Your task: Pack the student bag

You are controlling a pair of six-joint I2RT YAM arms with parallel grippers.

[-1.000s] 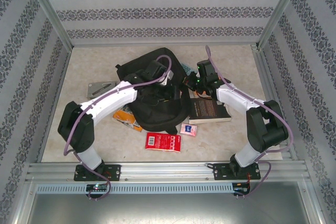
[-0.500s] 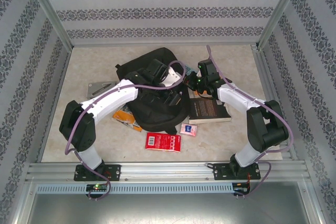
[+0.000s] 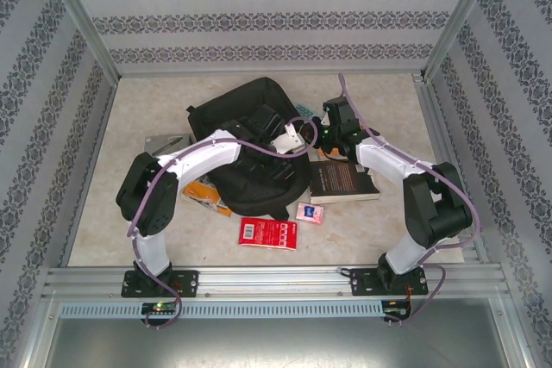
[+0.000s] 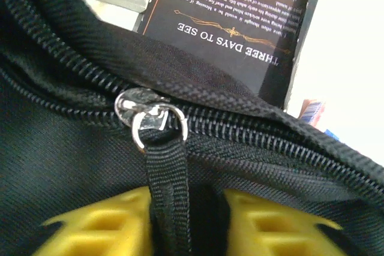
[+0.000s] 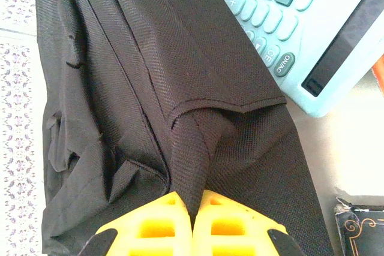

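The student bag [image 3: 250, 157], a big black backpack, lies mid-table. My left gripper [image 3: 289, 135] reaches across its right side. In the left wrist view the silver zip slider [image 4: 141, 103] sits on the bag's zip, and its black pull strap [image 4: 168, 172] runs down between the yellow fingers [image 4: 102, 226]. The left gripper [image 4: 201, 202] is narrowly open: the strap lies against the left finger and a dark gap shows beside the right one. My right gripper [image 3: 323, 131] [image 5: 192, 205] is shut on a pinched fold of the bag's fabric [image 5: 198, 142] at its right edge.
A dark-covered book [image 3: 342, 180] [image 4: 240, 16] lies right of the bag, and a light blue calculator [image 5: 282, 16] behind it. A red packet [image 3: 269, 233] and a pink item [image 3: 309, 212] lie in front. An orange-yellow book [image 3: 210, 192] and a grey object [image 3: 164, 142] lie left.
My left arm has turned and come down over the bag and its jaws have narrowed around the zip pull strap. The right gripper has stayed shut on the bag's edge.
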